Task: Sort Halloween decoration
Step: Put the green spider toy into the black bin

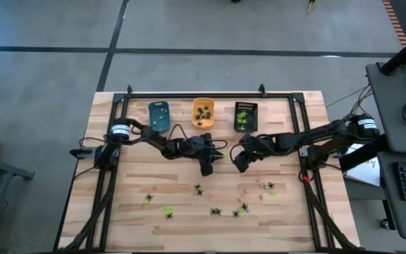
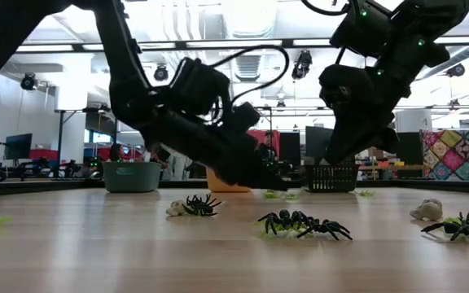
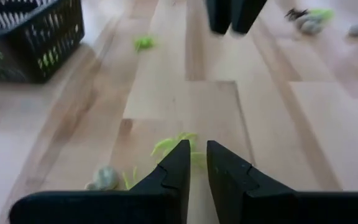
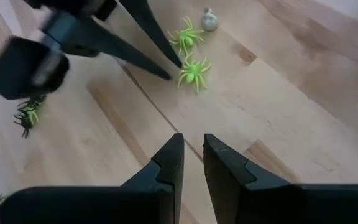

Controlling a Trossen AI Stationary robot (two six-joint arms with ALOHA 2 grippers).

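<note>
Small plastic spiders, black and yellow-green, and pale little skulls lie scattered on the near half of the wooden table (image 1: 287, 212), such as the black one (image 2: 202, 205). My left gripper (image 3: 197, 158) is low over the table's middle, tilted down, its fingers a narrow gap apart. Its fingertips (image 4: 178, 67) stand right beside a yellow-green spider (image 4: 194, 72); I cannot tell whether they touch. A second green spider (image 4: 185, 37) and a pale skull (image 4: 210, 20) lie beyond. My right gripper (image 4: 193, 146) hangs higher, just right of it, narrowly open with nothing between its fingers.
Three small trays stand in a row at the far edge: blue (image 1: 159, 115), orange (image 1: 203, 113) and black (image 1: 245, 116), the last two with spiders inside. The two grippers are close together at mid-table. A dark frame (image 1: 210, 93) rims the table.
</note>
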